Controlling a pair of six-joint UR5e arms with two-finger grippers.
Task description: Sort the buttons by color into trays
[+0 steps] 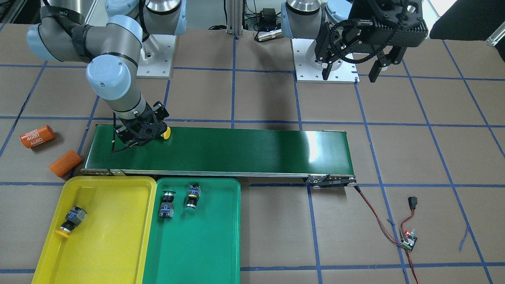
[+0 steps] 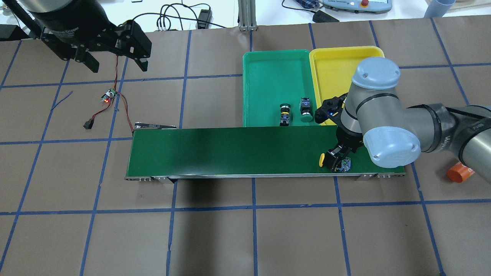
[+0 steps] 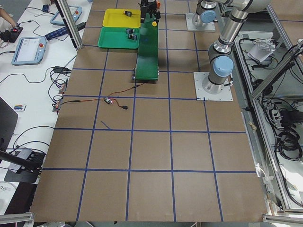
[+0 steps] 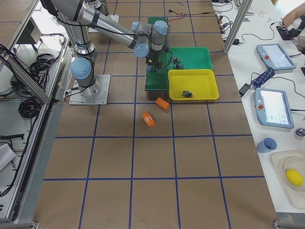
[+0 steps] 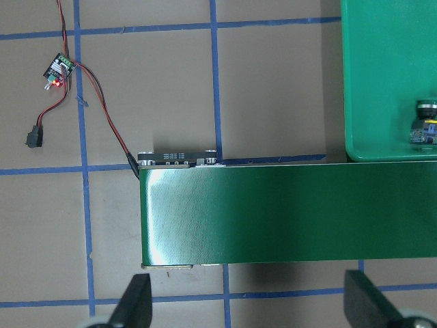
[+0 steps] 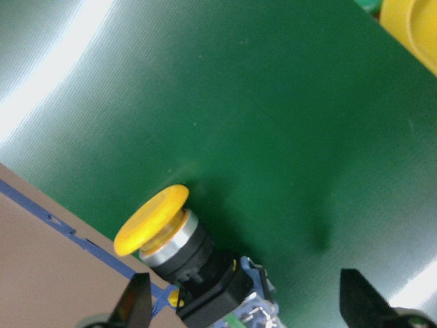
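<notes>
A yellow-capped button [image 6: 160, 229] lies on its side at the edge of the conveyor belt [image 1: 236, 150], cap pointing away from my wrist. My right gripper [image 6: 246, 307] is low over it and open, with the button's body between the fingers, close to the left finger [image 6: 133, 304]. Another yellow-capped button [image 1: 72, 221] lies in the yellow tray [image 1: 98, 182]. Two buttons [image 1: 167, 205] [image 1: 192, 196] lie in the green tray [image 1: 197, 252]. My left gripper [image 1: 349, 75] hangs open and empty, high above the table near its base.
Two orange cylinders [image 1: 37, 136] [image 1: 65, 162] lie on the table beside the belt's end near the right arm. A small controller board [image 1: 408, 238] with red and black wires sits off the belt's other end. Both trays stand side by side against the belt.
</notes>
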